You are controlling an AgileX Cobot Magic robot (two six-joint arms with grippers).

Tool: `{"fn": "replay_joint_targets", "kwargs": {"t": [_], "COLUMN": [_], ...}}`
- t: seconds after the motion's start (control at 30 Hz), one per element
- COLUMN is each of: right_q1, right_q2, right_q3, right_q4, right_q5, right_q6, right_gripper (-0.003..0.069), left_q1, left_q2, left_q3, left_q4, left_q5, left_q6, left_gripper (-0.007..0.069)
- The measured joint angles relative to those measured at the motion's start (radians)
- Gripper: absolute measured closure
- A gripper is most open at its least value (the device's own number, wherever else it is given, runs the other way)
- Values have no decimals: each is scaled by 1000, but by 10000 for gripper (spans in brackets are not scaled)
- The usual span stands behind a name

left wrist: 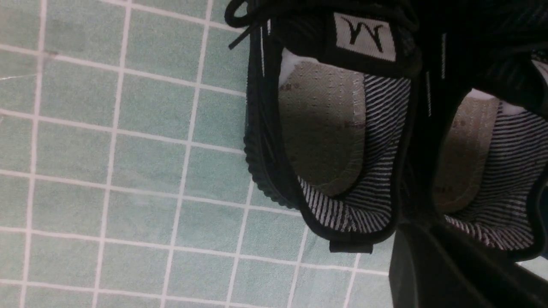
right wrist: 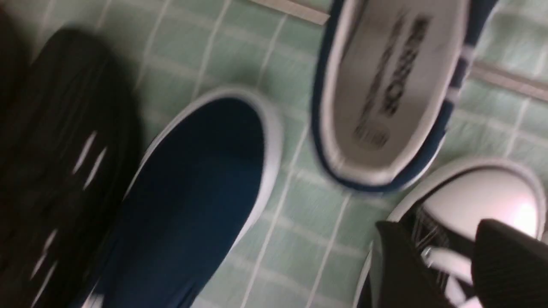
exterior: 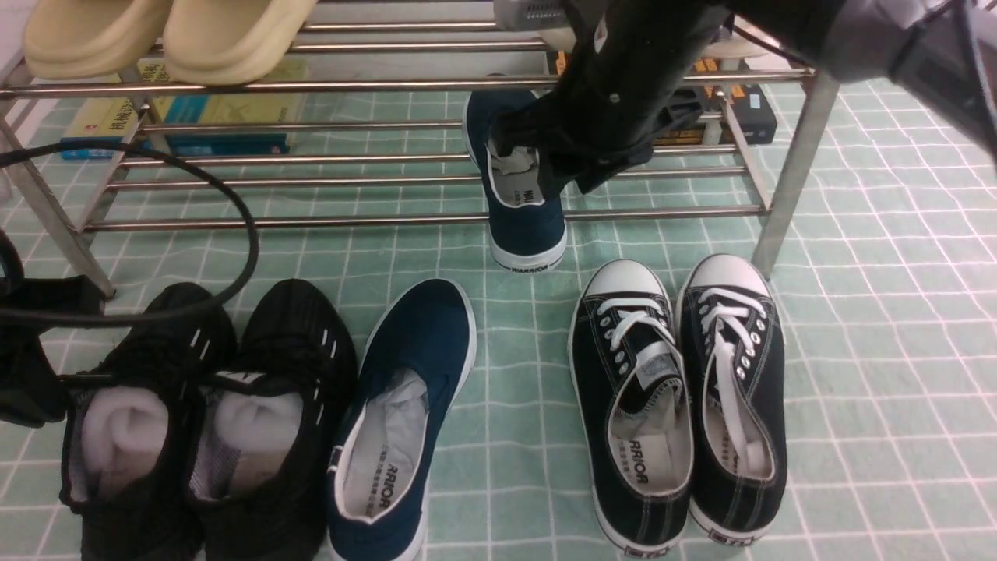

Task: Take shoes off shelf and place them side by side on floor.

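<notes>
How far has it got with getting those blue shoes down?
About halfway. One blue shoe already lies on the floor. The second shoe lies across the shelf's lower bars, heel past the front bar; the right gripper hangs open near it, holding nothing. Remaining: grasp it and set it beside the first.

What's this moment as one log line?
right gripper open | navy canvas slip-on on steel-tube shelf | second navy slip-on on green checked floor
</notes>
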Motion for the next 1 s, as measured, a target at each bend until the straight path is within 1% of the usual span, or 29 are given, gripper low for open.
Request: {"fn": "replay_joint_targets", "kwargs": {"t": [0.07,0.1,0.17,0.27,0.3,0.4,0.53,0.6,0.63,0.7,0.73,0.77,0.8,0.83,0.87,0.97,1.0], "right_q1": [1,1,1,1,1,1,1,1,1,1,1,1,1,1,1,1,1], "right_q2": [13,37,59,89,91,120,149,160,165,167,167,160,158,133,129,49,21], "right_q3": [-3,-4,-4,-4,-5,-6,-8,-8,-8,-9,-9,-11,-11,-11,-11,-11,-10], "right_q4": [-28,-78,-114,-136,-137,-150,-163,-163,-166,-168,-168,-163,-162,-141,-133,-67,-58], "right_q5": [-15,-43,-77,-146,-151,-234,-280,-281,-281,-268,-264,-239,-231,-160,-150,24,46], "right_q6": [31,89,133,189,192,228,236,238,239,239,239,234,232,207,204,174,170], "right_gripper": [356,332,314,298,298,295,302,341,380,494,508,608,613,621,620,619,619], "left_q1": [0,0,0,0,0,0,0,0,0,0,0,0,0,0,0,0,0], "left_q2": [0,0,0,0,0,0,0,0,0,0,0,0,0,0,0,0,0], "left_q3": [0,0,0,0,0,0,0,0,0,0,0,0,0,0,0,0,0], "left_q4": [0,0,0,0,0,0,0,0,0,0,0,0,0,0,0,0,0], "left_q5": [-2,-3,-4,-10,-10,-13,-25,-29,-30,-30,-30,-32,-33,-37,-37,-40,-40], "left_q6": [0,0,0,0,0,0,0,0,0,0,0,0,0,0,0,0,0], "left_gripper": [562,556,552,545,545,536,534,532,530,527,527,525,524,520,519,517,515]}}
